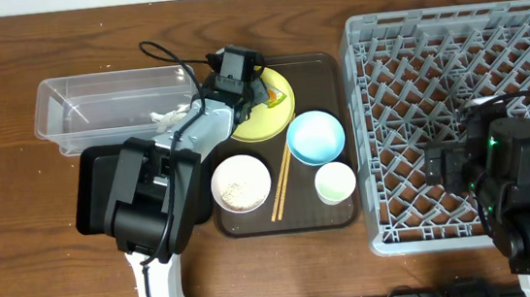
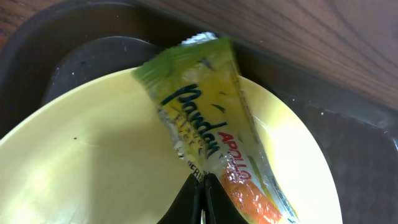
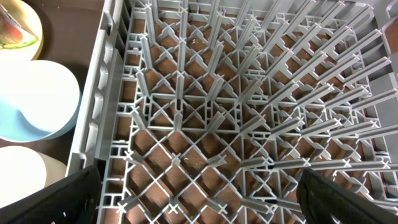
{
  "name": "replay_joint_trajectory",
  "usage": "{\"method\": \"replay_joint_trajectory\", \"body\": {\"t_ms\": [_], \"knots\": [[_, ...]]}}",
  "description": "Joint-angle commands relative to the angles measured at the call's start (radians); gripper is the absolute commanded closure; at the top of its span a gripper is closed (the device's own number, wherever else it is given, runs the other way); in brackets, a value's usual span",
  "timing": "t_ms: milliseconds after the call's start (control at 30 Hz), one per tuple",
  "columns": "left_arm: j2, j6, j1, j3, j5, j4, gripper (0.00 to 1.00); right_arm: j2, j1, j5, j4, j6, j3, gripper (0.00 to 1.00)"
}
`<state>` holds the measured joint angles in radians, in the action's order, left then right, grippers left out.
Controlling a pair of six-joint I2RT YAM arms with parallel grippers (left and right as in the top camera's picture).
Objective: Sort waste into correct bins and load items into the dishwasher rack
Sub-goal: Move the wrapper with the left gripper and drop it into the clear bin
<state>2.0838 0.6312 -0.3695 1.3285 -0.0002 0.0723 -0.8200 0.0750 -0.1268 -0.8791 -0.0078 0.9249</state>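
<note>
At the far left of the wooden table (image 1: 6, 193), the clear tub (image 1: 95, 104) is seen lying lengthwise, and the black tray (image 1: 91, 190) is set just in front of it, largely covered from above by the left arm (image 1: 158, 203). The arm is stretched over to the brown serving tray (image 1: 321, 75), where the yellow plate (image 1: 280, 118) is placed in the far left corner. On that plate the snack wrapper (image 2: 205, 118) is found, green at one end and orange at the other, and its lower edge is pinched by the left gripper (image 2: 202, 186), whose fingers are pressed together on it. Nearer on the serving tray the white bowl (image 1: 241, 183) is set, with rice (image 1: 240, 188) inside, and the chopsticks (image 1: 281, 186) are laid side by side just to its right. The light-blue bowl (image 1: 315, 136) is placed beside the plate, and the pale cup (image 1: 335, 182) is stood in front of it. To the right of the serving tray the dishwasher rack (image 1: 378, 108) is positioned, with only its pegs seen inside. The right gripper (image 3: 199, 186) is held above the rack's near part, its fingers (image 3: 68, 199) spread wide apart with nothing between them.
</note>
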Motion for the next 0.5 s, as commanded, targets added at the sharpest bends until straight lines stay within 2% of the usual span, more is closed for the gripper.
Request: {"method": "replay_joint_trajectory", "body": {"t_ms": [0, 300, 467], "knots": [[0.003, -0.012, 0.003, 0.011, -0.012, 0.018, 0.94, 0.002, -0.008, 0.004, -0.004, 0.003, 0.022, 0.01], [-0.177, -0.122, 0.008, 0.011, -0.013, 0.141, 0.94, 0.002, -0.008, 0.004, -0.004, 0.003, 0.022, 0.01], [-0.324, -0.126, 0.055, 0.011, -0.013, 0.223, 0.94, 0.002, -0.008, 0.004, -0.004, 0.003, 0.022, 0.01]]}}
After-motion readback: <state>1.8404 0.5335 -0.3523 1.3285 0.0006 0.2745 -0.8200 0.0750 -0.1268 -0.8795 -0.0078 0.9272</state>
